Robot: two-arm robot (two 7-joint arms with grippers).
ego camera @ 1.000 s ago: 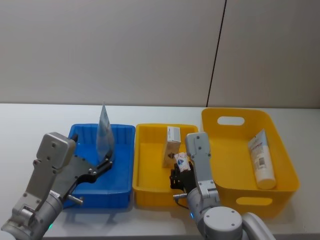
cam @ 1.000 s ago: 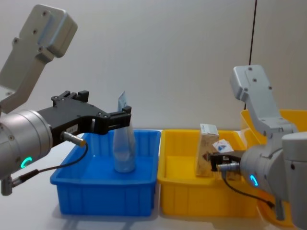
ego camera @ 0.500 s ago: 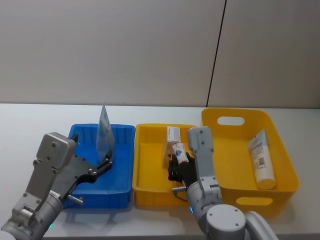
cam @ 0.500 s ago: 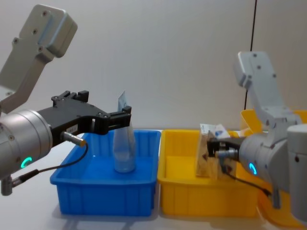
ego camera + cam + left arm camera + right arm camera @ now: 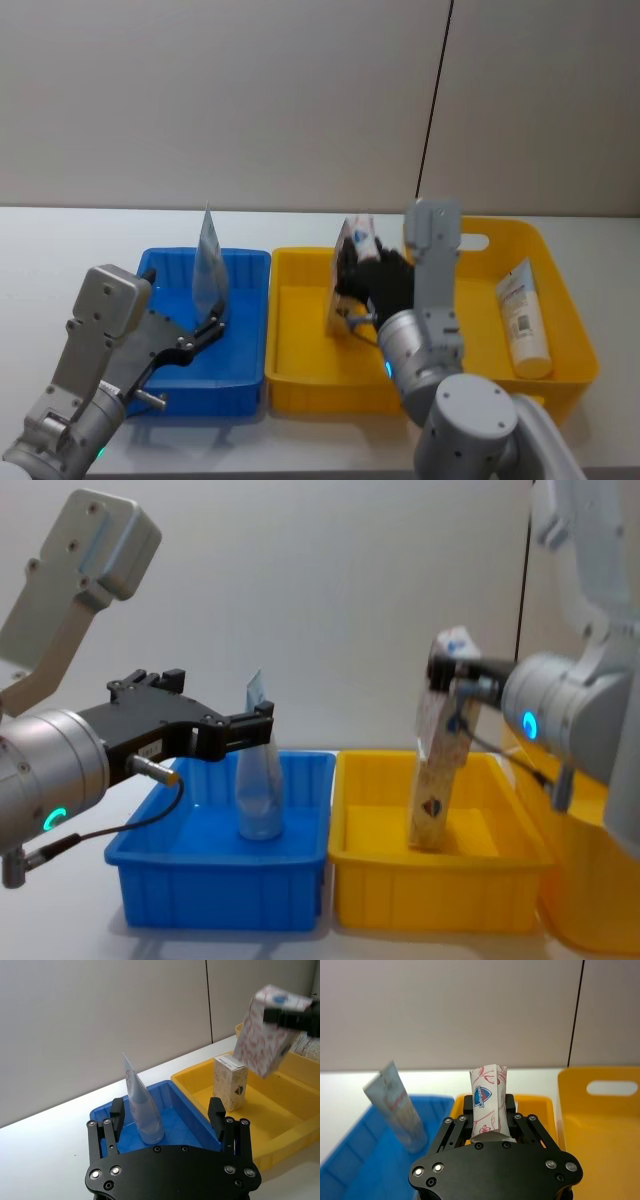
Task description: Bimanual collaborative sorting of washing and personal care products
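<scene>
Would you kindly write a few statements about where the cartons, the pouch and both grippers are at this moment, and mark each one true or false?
1. The right gripper holds a carton in the air above the small yellow bin. True.
2. The pale-blue pouch lies flat in the blue bin. False: it stands upright.
3. The left gripper is shut on the pouch. False: its fingers are open on either side of it.
4. A second carton stands upright in the small yellow bin. True.
5. The large yellow bin holds a white tube. True.
</scene>
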